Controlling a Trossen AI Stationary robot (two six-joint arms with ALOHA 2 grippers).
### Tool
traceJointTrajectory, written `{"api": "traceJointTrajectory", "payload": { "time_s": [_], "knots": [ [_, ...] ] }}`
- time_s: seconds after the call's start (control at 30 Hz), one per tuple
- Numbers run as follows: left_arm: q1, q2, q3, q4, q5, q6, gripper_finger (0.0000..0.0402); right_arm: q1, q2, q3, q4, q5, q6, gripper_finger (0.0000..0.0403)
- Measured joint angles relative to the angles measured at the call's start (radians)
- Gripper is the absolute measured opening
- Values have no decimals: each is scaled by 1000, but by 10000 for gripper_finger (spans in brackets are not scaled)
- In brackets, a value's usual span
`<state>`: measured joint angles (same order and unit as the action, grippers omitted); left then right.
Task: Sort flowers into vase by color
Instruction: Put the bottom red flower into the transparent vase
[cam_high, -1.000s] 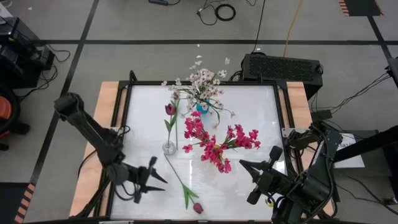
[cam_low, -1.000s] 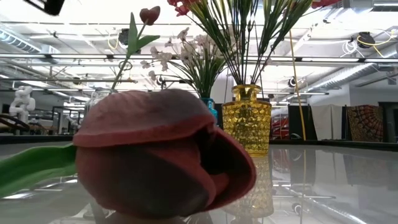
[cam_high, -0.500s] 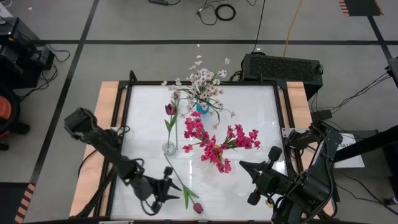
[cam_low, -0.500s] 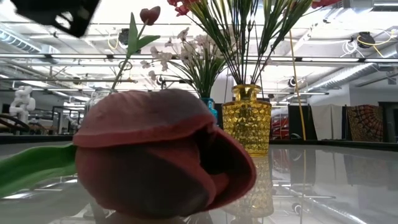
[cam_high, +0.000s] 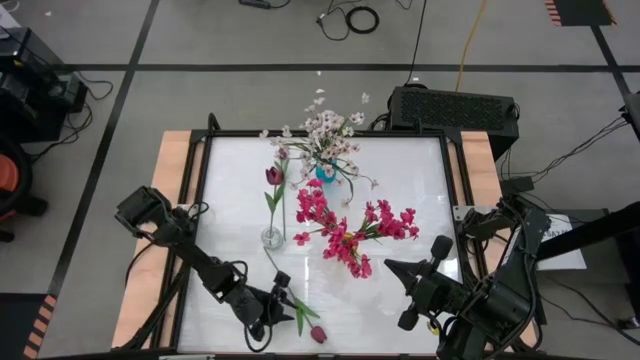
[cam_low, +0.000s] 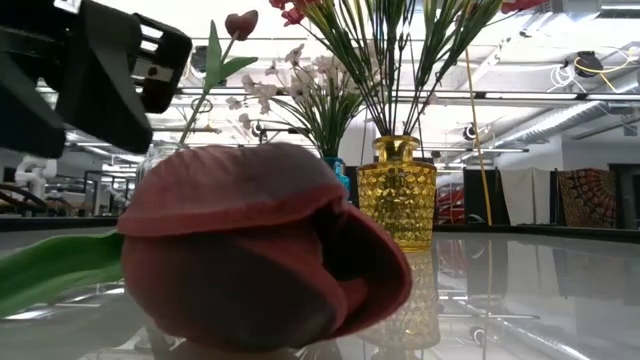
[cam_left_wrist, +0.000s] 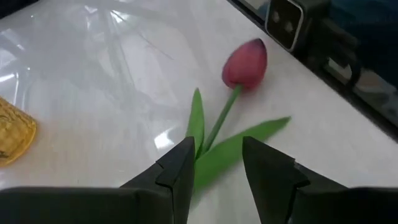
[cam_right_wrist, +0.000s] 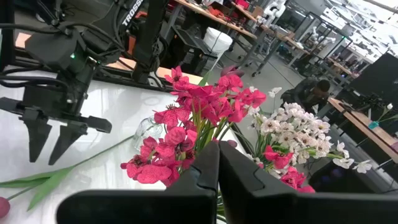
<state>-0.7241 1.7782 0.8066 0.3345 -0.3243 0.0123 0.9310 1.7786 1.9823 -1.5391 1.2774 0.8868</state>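
Note:
A dark maroon tulip lies flat on the white table near its near edge, bloom (cam_high: 318, 334) and green stem (cam_high: 288, 295). It fills the low view (cam_low: 260, 260). My left gripper (cam_high: 280, 305) is open and hovers over the stem. In the left wrist view its fingers (cam_left_wrist: 217, 171) stand either side of the stem and leaves, below the bloom (cam_left_wrist: 245, 62). From the right wrist view, the left gripper (cam_right_wrist: 46, 155) points down over the stem (cam_right_wrist: 93, 158). My right gripper (cam_right_wrist: 217, 163) waits, shut, at the table's near right (cam_high: 410, 285).
A clear slim vase (cam_high: 272, 237) holds one maroon tulip (cam_high: 273, 176). Behind it, a blue vase (cam_high: 325, 172) holds white-pink blossoms (cam_high: 325, 128). A yellow glass vase (cam_low: 398, 190) holds magenta blooms (cam_high: 350, 228). Bare table lies to the left and the right of the vases.
My left gripper has moved toward the table's right and near edge, coming down over the lying tulip's stem; it has stayed open. The tulip has not moved.

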Motion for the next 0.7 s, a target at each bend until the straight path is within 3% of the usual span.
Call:
{"api": "traceJointTrajectory", "payload": {
  "time_s": [0.37, 0.53, 0.7],
  "knots": [
    [100, -4, -1, -195, 9, 127, 140, 0, 0, 0, 3, 0, 10, 0],
    [164, -4, -1, -206, 158, 110, 137, 0, 0, 0, 3, 0, 9, 0],
    [205, -4, -1, -221, 245, 72, 103, 0, 0, 0, 2, 0, -3, 0]
  ]
}}
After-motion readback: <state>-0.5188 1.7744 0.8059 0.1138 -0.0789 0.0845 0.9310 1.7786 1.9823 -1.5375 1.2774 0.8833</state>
